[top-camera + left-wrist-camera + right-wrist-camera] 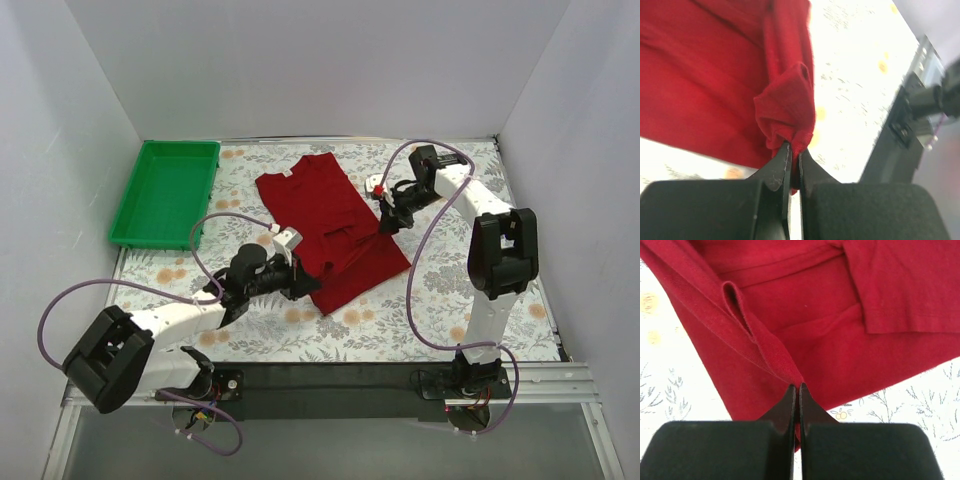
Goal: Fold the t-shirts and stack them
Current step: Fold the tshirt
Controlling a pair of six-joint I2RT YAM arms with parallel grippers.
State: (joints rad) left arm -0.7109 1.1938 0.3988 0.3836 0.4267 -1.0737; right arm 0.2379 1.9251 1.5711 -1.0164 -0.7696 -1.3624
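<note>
One green tray (165,190) sits far left on the floral table (380,320). Beside it, the left gripper (794,156) is clamped on a bunched bit of cloth at the near edge of a dark red t-shirt (320,200), which lies partly folded mid-table. At the shirt's right edge, the right gripper (799,390) pinches a raised fold, fingers pressed tight.

T-shirt (330,225) lies mid-table (440,300), collar end toward the far wall. Tray (165,190) on the table left of the t-shirt, near it, not touching. My left end effector (308,286) at the t-shirt's near-left edge, pinching cloth. My right end effector (385,224) at its right edge, clamped on a fold.
</note>
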